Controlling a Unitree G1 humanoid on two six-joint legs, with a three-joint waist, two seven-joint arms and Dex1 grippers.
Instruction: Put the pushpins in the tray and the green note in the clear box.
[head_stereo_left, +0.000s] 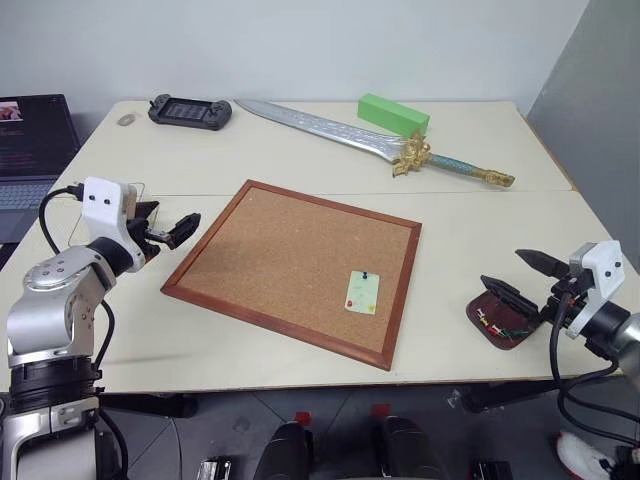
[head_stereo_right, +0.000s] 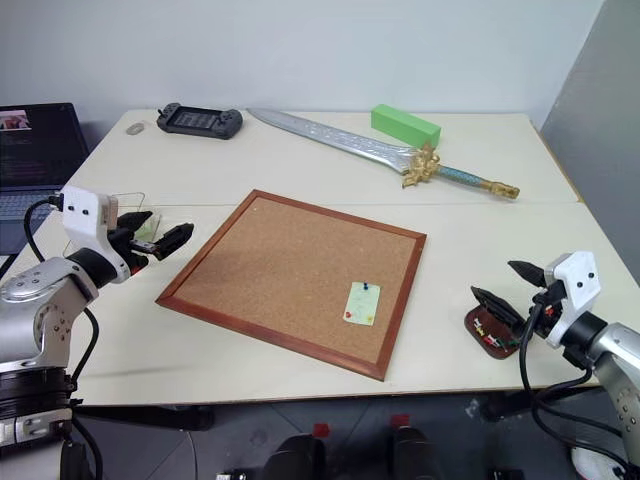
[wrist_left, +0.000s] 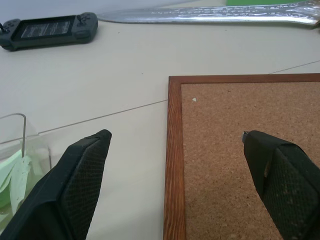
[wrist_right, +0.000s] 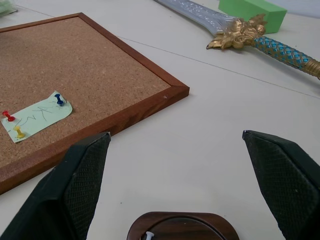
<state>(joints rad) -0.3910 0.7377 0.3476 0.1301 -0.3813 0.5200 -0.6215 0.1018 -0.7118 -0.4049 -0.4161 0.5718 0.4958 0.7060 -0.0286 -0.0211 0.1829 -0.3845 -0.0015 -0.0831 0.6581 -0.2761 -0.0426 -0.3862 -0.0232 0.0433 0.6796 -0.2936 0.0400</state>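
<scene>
- My left claw (head_stereo_left: 170, 229) hovers over the table (head_stereo_left: 450, 260), just beside the left corner of the cork board (head_stereo_left: 290, 265) — its two fingers stand wide apart and hold nothing.
- My right claw (head_stereo_left: 522, 277) is at the right edge of the table, also wide and empty, with the tray (head_stereo_left: 500, 320) directly under it.
- The tray is a dark red oval dish; some small coloured pins lie inside.
- The green note (head_stereo_left: 363, 292) is pinned on the cork board, near its right lower corner.
- Three pushpins hold the note: the blue pushpin (wrist_right: 59, 99), the red pushpin (wrist_right: 7, 116) and a yellow pushpin (wrist_right: 18, 132).
- The clear box (wrist_left: 15, 155) stands beside my left claw, just off the board — pale green slips are already inside it.
- Far on the table lie a toy sword (head_stereo_left: 370, 140), a bright green block (head_stereo_left: 393, 114) and a black handheld game console (head_stereo_left: 190, 110).
- A laptop (head_stereo_left: 30, 150) is open at the left, off the table.
</scene>
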